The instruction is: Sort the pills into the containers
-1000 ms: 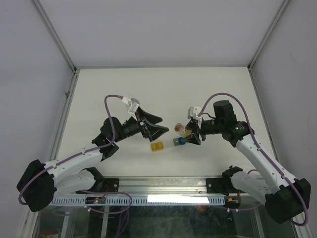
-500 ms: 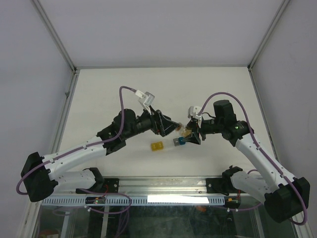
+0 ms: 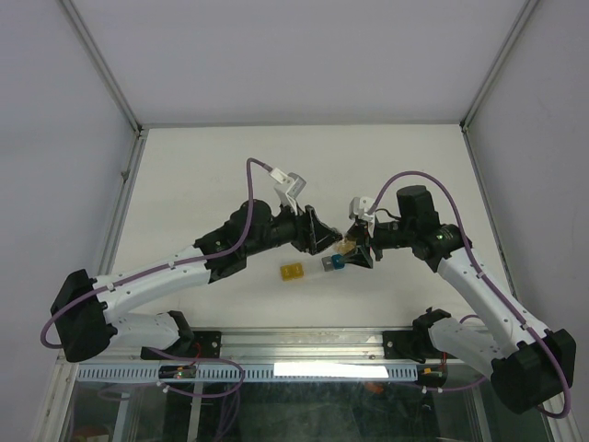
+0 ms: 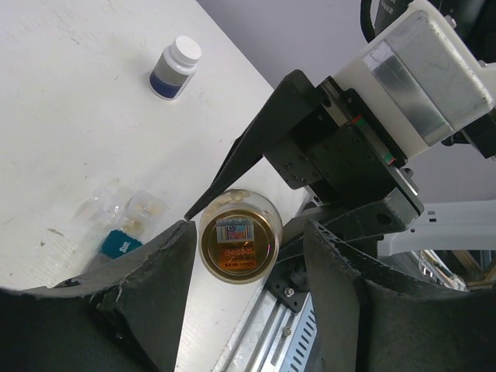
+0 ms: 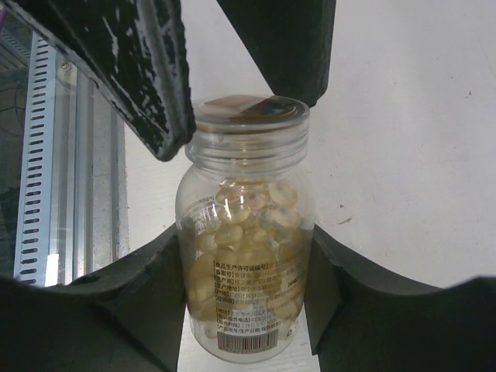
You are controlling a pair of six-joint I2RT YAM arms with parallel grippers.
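A round clear vial (image 5: 246, 256) full of tan-orange pills (image 5: 256, 209) is held sideways above the table, with my right gripper (image 5: 244, 240) shut on its body. In the top view the right gripper (image 3: 355, 247) and left gripper (image 3: 329, 238) meet at the vial (image 3: 344, 244). My left gripper (image 4: 248, 232) is open and straddles the vial's cap (image 4: 236, 236); a gap shows on the right side. The containers lie below: a yellow one (image 3: 294, 272) apart, a blue one (image 3: 337, 261) and clear ones (image 4: 128, 211) holding a few tan bits.
A small white bottle with a dark blue label and a white cap (image 4: 175, 67) stands on the white table beyond the containers. The metal rail (image 5: 46, 155) of the table's near edge runs just below the grippers. Grey walls enclose the table (image 3: 276, 166) on three sides.
My left arm has swung right to the vial and its jaws have narrowed around the cap. The right arm and the vial have not moved.
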